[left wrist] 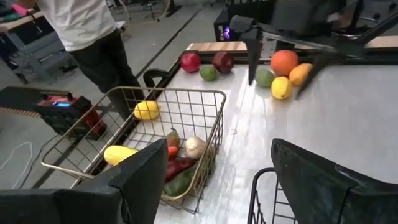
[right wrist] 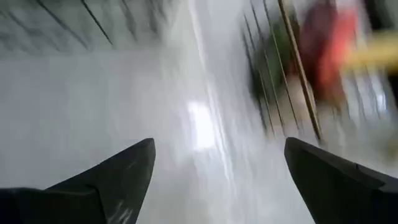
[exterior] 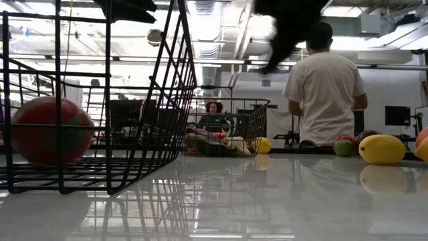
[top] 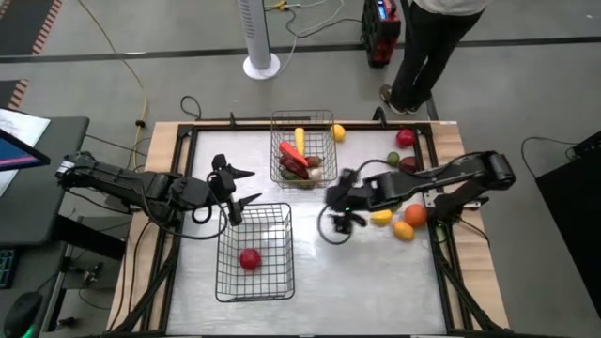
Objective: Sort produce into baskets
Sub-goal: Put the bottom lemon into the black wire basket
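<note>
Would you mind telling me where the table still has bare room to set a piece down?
The widest bare patch is the table right of the black basket, below the right tool. Another lies left of the gold basket. It is crowded at the right edge, where the orange, lemon and apples cluster.

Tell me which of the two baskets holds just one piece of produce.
The black basket nearer the left gripper: only a red apple lies in it. The gold basket at the table's far edge holds several pieces, peppers and garlic among them.
</note>
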